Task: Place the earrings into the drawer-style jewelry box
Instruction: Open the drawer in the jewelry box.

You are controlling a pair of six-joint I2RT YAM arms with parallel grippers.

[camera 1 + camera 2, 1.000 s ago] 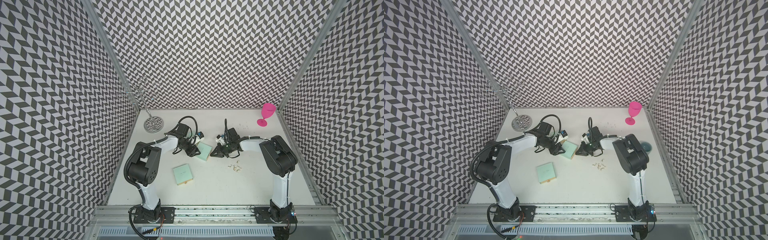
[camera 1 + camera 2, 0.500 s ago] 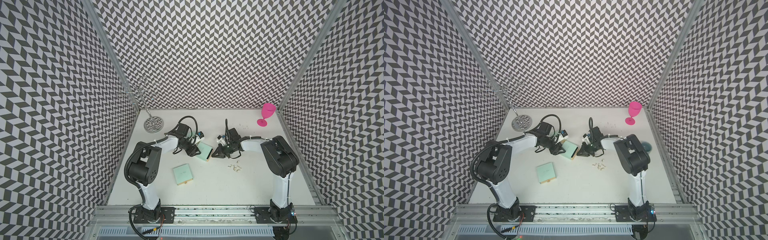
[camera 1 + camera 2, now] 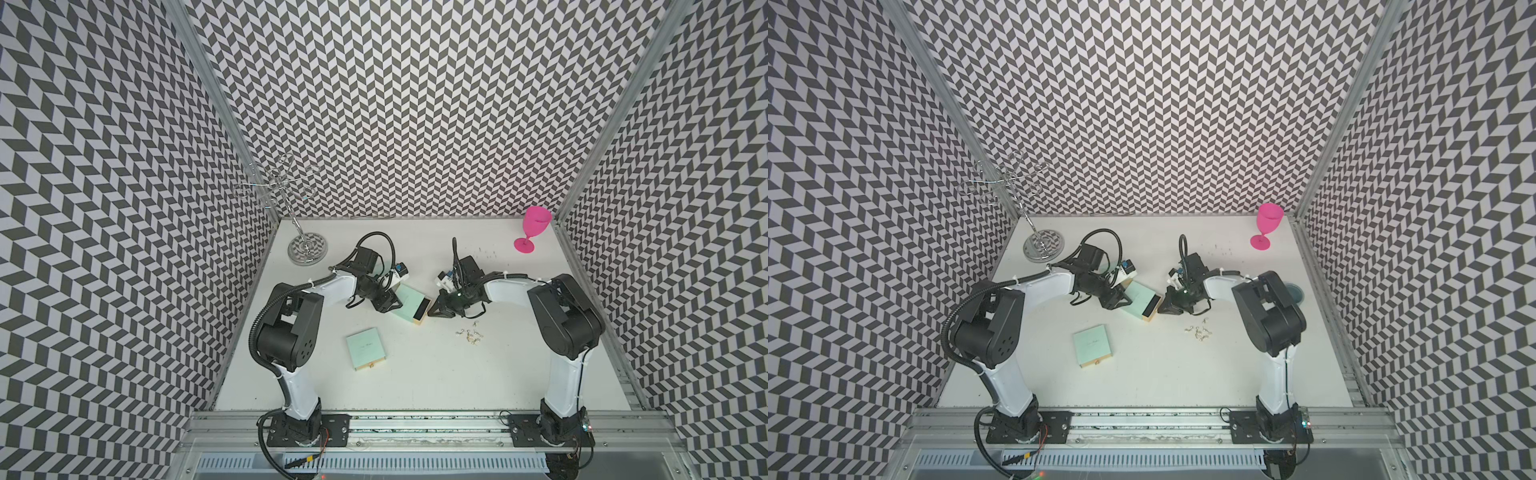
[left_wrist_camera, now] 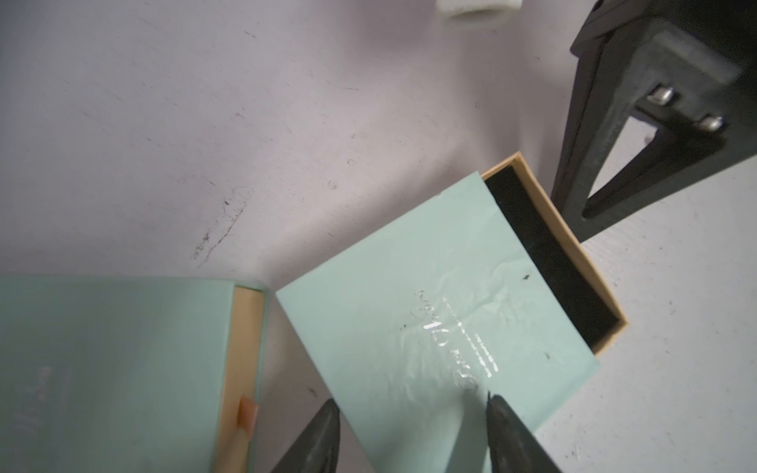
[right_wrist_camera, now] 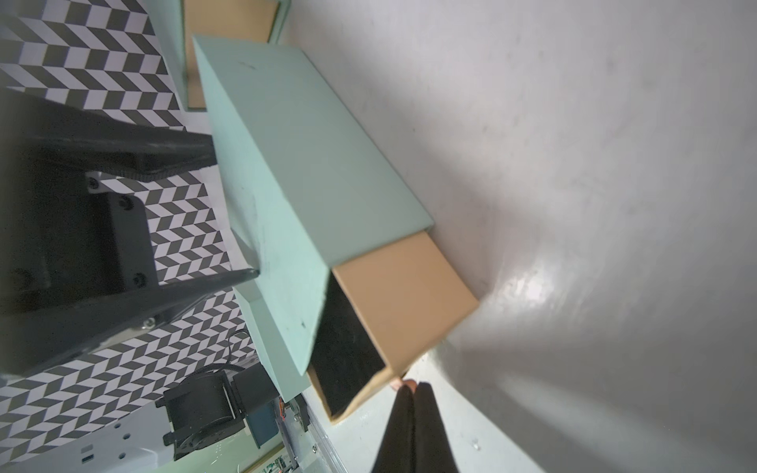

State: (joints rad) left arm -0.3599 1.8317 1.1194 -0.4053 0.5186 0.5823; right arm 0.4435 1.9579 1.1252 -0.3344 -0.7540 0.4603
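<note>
The mint drawer-style jewelry box point(image 3: 407, 299) point(image 3: 1138, 296) lies mid-table. My left gripper point(image 3: 390, 306) point(image 4: 411, 409) is shut on its sleeve point(image 4: 430, 311), one finger on each side. The tan drawer point(image 5: 401, 295), lined in black, sticks partly out of the sleeve. At the drawer's front, my right gripper point(image 3: 432, 312) point(image 5: 411, 389) is shut on the small pull tab point(image 5: 403, 383). The earrings point(image 3: 469, 334) point(image 3: 1198, 332) lie loose on the table in a small cluster, just in front of the right gripper.
A second mint box point(image 3: 365, 348) point(image 4: 102, 360) lies closed nearer the front left. A metal wire stand point(image 3: 306, 249) is at the back left and a pink goblet point(image 3: 534, 228) at the back right. A teal disc point(image 3: 1295, 293) lies behind the right arm.
The left gripper has stayed still on the sleeve. The right gripper has drawn slightly back, and the drawer's dark end shows a bit further out.
</note>
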